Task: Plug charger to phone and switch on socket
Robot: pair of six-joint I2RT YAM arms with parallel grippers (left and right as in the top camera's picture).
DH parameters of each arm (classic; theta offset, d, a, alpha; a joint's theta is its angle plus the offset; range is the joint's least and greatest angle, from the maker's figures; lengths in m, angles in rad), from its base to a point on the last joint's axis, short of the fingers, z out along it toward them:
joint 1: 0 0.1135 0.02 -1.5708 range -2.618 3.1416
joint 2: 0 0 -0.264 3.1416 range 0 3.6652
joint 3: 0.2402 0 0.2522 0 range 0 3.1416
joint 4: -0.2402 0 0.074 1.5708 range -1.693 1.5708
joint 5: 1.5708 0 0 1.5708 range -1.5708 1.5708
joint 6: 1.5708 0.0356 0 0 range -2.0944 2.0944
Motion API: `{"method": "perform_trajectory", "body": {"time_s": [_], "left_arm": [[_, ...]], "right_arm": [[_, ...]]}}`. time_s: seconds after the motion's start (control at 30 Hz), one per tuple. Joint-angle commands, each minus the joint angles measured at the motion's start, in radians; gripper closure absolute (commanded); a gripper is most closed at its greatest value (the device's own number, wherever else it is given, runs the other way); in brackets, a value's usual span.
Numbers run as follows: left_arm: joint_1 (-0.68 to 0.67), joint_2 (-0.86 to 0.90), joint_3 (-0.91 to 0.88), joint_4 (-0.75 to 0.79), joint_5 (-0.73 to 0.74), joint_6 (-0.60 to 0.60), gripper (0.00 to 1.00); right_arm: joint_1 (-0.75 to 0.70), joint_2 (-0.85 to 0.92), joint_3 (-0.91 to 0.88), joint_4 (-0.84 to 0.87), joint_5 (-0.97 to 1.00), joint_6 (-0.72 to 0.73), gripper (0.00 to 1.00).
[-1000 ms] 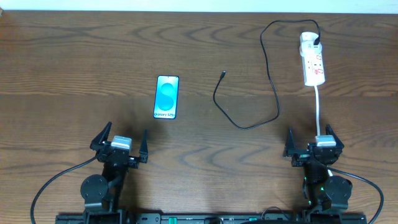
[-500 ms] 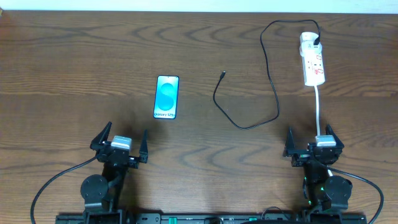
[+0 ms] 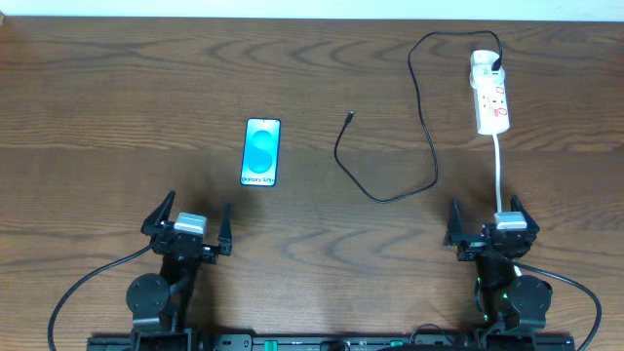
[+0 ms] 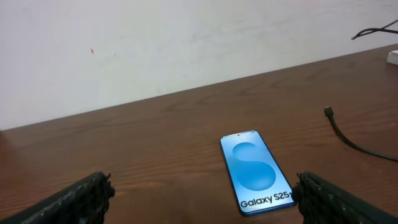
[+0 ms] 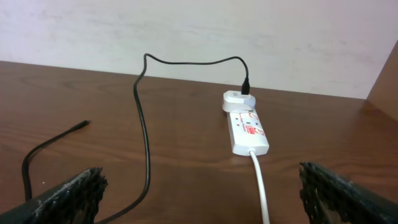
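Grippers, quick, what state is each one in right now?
Left gripper: open, holding nothing.
Right gripper: open, holding nothing.

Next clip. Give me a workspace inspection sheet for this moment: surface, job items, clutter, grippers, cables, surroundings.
Surface: dark wooden table, no spills seen.
Job's things: phone lies flat, screen lit, nothing plugged into it. The charger is plugged in at the far end of the socket. Its connector tip lies loose on the wood, apart from the phone. The switch positions are too small to tell.
Clutter: nothing seen.
Grippers: left gripper and right gripper both open, empty, at the near edge.
Cables: charger loops across the table; white cord runs from the socket toward the right gripper.
Surroundings: plain pale wall behind the table.
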Motion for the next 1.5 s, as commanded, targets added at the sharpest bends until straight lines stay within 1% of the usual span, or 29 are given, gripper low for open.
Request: {"method": "perform_trajectory", "body": {"time_s": [0.0, 0.17, 0.3, 0.43, 0.63, 0.77, 0.9, 1.03, 1.1, 1.17, 1.33, 1.4, 1.47], "left_arm": [[0.006, -0.005, -0.010, -0.031, -0.010, -0.005, 0.04], [0.006, -0.005, -0.009, -0.018, 0.001, -0.046, 0.04], [0.006, 0.004, 0.009, -0.019, 0.002, -0.117, 0.04], [0.006, 0.055, 0.046, -0.019, 0.011, -0.177, 0.04], [0.006, 0.242, 0.169, -0.019, 0.075, -0.197, 0.04], [0.006, 0.422, 0.303, -0.019, 0.146, -0.197, 0.04], [0.006, 0.560, 0.420, -0.024, 0.207, -0.198, 0.04], [0.006, 0.676, 0.528, -0.032, 0.235, -0.254, 0.04], [0.006, 0.735, 0.598, -0.074, 0.249, -0.275, 0.04], [0.006, 0.806, 0.686, -0.151, 0.288, -0.275, 0.04], [0.006, 0.990, 0.908, -0.403, 0.328, -0.271, 0.04], [0.006, 1.037, 0.944, -0.457, 0.328, -0.271, 0.04], [0.006, 1.065, 0.946, -0.479, 0.328, -0.271, 0.04]], "right_arm": [[0.005, -0.006, -0.002, -0.005, 0.010, -0.011, 0.01], [0.005, -0.006, -0.002, -0.005, 0.010, -0.011, 0.01], [0.005, -0.006, -0.002, -0.005, 0.011, -0.011, 0.01], [0.005, -0.006, -0.002, -0.005, 0.010, -0.011, 0.01], [0.005, -0.006, -0.002, -0.005, 0.010, -0.011, 0.01], [0.005, -0.006, -0.002, -0.004, 0.011, -0.011, 0.01], [0.005, -0.006, -0.002, -0.004, 0.010, -0.011, 0.01], [0.005, -0.006, -0.002, -0.004, 0.010, -0.011, 0.01], [0.005, -0.006, -0.002, -0.003, 0.013, -0.012, 0.01], [0.005, -0.006, -0.002, -0.005, 0.019, -0.029, 0.01], [0.005, -0.005, -0.002, 0.008, 0.003, -0.016, 0.01], [0.005, -0.005, 0.000, 0.011, -0.019, -0.002, 0.01], [0.005, -0.005, 0.011, 0.005, -0.058, 0.014, 0.01]]}}
